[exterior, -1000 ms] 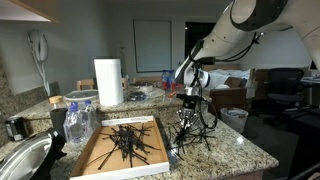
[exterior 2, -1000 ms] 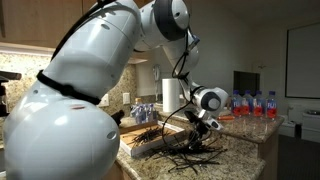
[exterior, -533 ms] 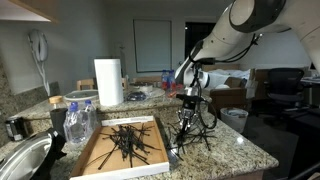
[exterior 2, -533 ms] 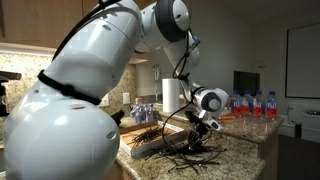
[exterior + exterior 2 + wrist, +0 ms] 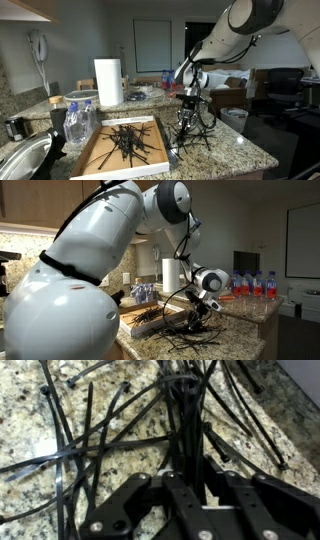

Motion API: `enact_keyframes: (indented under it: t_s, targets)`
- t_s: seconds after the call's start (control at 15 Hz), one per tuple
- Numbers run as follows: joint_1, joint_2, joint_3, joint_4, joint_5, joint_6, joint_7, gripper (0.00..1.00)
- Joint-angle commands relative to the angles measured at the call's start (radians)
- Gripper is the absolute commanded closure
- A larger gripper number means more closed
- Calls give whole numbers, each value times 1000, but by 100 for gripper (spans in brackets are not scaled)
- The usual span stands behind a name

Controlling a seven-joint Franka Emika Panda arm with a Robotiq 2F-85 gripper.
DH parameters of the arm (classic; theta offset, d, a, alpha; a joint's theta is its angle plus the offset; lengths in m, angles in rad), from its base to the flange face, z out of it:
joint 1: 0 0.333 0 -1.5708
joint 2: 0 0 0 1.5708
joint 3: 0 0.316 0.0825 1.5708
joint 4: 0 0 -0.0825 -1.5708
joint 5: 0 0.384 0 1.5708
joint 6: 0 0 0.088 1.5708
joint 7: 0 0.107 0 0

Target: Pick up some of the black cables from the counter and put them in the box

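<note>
A loose tangle of thin black cables point(image 5: 193, 130) lies on the speckled granite counter point(image 5: 235, 150), right of the box; it also shows in the other exterior view point(image 5: 195, 332). My gripper point(image 5: 188, 103) hangs at a slant over this heap and is shut on a bundle of the black cables point(image 5: 183, 420), which runs up between the fingers point(image 5: 190, 478) in the wrist view. The tan cardboard box point(image 5: 100, 165) sits left of the gripper, with more black cables point(image 5: 127, 142) lying inside it. The box point(image 5: 141, 327) is partly hidden in that exterior view.
A paper towel roll point(image 5: 108, 82) stands behind the box. Plastic water bottles point(image 5: 78, 122) and a round metal bowl point(image 5: 22, 162) sit left of it. More bottles point(image 5: 255, 284) stand at the far counter end. The counter edge point(image 5: 262, 160) is close beside the heap.
</note>
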Motion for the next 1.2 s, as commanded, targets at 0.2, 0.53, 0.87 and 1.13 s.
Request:
enact_keyframes:
  t_s: [0.2,0.53,0.87,1.13]
  targets:
    - [-20,42,10,25,23,-19,-6,94]
    - [-17,10,6,3,20,-14,-4,93]
    - [-3,-141,-9,-120,7,51,-5,93]
    - [4,-283,-17,-224,-7,106,1,93]
